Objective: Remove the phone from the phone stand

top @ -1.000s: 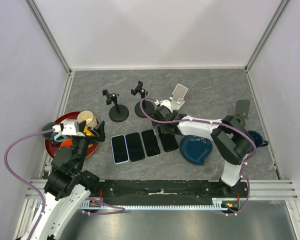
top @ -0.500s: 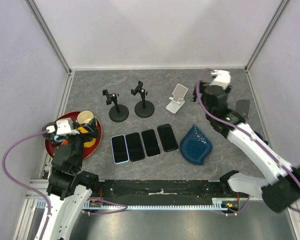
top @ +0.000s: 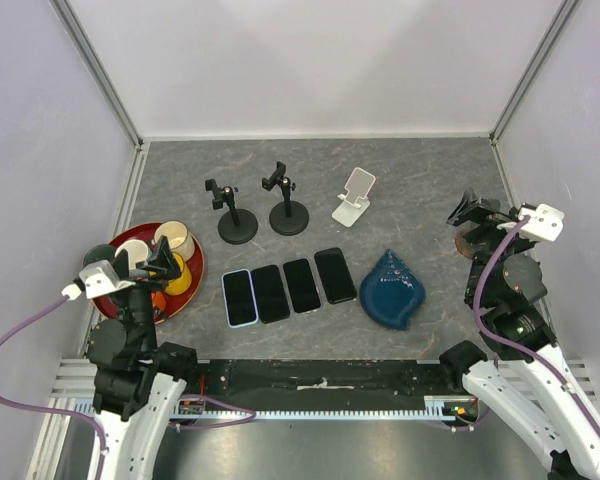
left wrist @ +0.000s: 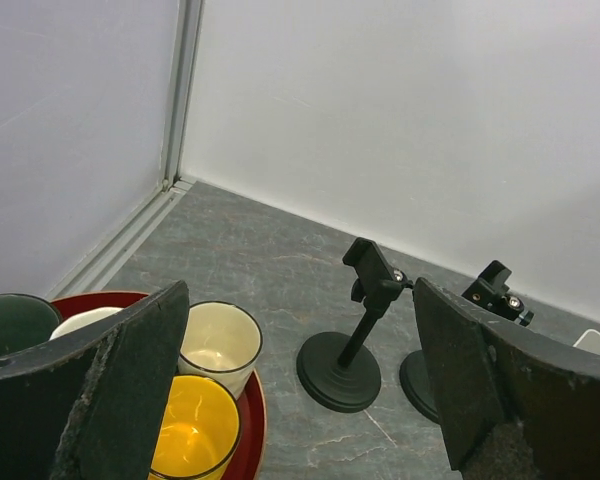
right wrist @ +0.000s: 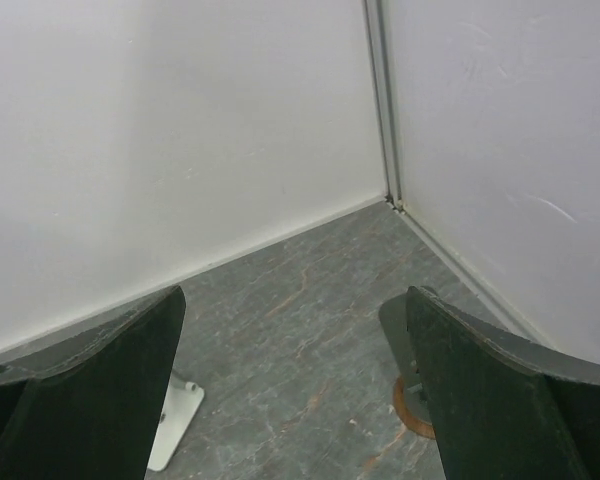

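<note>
Phones (top: 302, 285), four of them, lie flat in a row mid-desk, apart from the two black clamp stands (top: 238, 230) and the white stand (top: 355, 200) at their 12 o'clock. The desk (top: 420, 180) is grey and marbled, boxed in by plain white walls (top: 310, 60). The left claw (left wrist: 300, 300) hangs spread over the red tray (top: 193, 285) at 9 o'clock. The right claw (right wrist: 295, 295) is spread wide at 3 o'clock.

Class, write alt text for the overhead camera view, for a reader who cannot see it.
Four phones lie flat in a row on a grey table, two black clamp stands and a white stand empty behind them. The left gripper and right gripper are open.
</note>
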Motion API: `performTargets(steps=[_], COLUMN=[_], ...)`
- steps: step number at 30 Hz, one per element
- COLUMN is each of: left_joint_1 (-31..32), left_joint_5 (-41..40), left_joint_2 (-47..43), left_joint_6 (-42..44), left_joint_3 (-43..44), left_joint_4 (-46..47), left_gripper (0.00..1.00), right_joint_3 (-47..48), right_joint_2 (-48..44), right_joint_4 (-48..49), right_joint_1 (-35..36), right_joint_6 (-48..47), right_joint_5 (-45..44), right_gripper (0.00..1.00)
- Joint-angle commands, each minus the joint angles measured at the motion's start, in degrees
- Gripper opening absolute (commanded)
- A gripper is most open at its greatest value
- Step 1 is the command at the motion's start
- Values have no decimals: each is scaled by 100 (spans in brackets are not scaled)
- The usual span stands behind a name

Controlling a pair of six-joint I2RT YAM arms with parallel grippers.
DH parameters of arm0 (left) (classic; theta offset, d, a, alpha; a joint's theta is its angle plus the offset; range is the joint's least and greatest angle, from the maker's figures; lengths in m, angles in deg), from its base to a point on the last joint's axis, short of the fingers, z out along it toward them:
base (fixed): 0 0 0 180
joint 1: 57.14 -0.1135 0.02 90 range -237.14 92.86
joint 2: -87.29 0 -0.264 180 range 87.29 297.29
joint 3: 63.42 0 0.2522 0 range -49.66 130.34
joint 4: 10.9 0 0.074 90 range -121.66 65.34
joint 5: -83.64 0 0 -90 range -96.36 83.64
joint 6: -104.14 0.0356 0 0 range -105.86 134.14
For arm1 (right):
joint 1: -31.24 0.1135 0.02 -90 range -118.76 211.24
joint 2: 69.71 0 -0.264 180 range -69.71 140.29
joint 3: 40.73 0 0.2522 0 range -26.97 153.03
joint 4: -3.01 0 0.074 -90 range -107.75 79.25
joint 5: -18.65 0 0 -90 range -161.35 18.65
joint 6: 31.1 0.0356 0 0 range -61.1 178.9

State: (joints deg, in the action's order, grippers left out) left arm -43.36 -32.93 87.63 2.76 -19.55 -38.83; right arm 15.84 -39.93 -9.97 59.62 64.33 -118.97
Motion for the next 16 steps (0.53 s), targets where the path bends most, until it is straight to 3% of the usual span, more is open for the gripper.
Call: performTargets(steps=[1, 16], left_joint_1=[-112, -156], left_joint_5=[37, 512], left_joint_2=[-500, -526], left_joint_6=[-269, -365], left_joint_3=[48, 118], left_joint_4=[143, 73], left_gripper=[100, 100], right_joint_3=[-71, 298], right_joint_2=[62, 484], right_joint_4=[494, 362], right_joint_1=[1, 10], right_joint_6=[-647, -333], right_joint_5=[-222, -21], right_gripper=[98, 98])
